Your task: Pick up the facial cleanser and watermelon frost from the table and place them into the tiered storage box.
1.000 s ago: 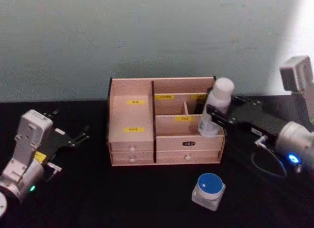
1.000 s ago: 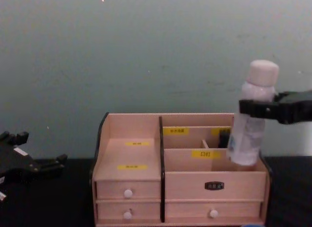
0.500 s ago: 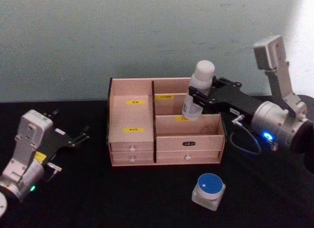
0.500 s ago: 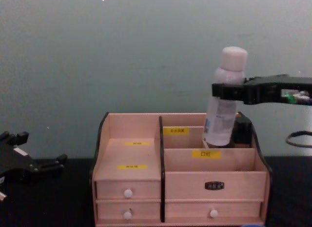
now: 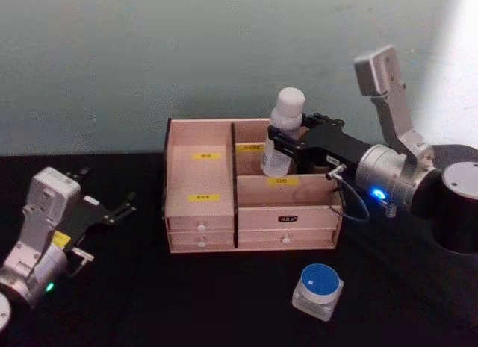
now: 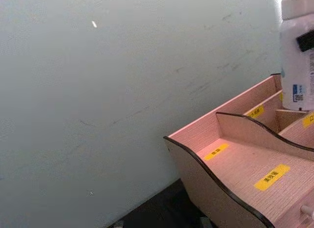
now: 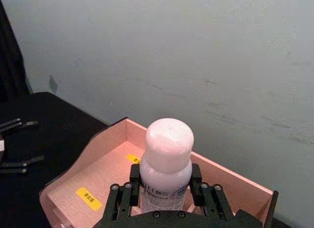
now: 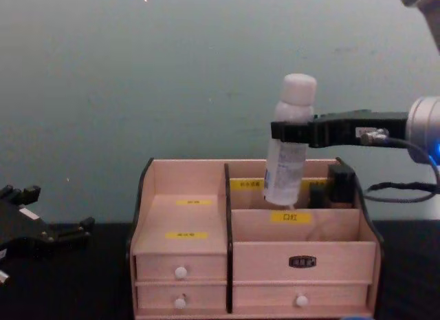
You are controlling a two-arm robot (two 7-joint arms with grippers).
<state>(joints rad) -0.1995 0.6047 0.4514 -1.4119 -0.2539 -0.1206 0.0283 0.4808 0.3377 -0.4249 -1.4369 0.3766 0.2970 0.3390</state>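
Bottles: one, facial cleanser [image 5: 282,130], upper centre of head view.
Jars: one, watermelon frost [image 5: 319,287], lower right of centre; it had one blue lid.
Organisers: one, tiered storage box [image 5: 202,213], at centre.
Grippers: two, left gripper [image 5: 109,192] toward left edge and right gripper [image 5: 278,147] at upper centre.
White knobs [image 5: 200,226] on box front numbered three: two left, one right.
Dark plate [image 5: 287,219]: one.
Yellow labels [image 5: 203,197] counted: five.
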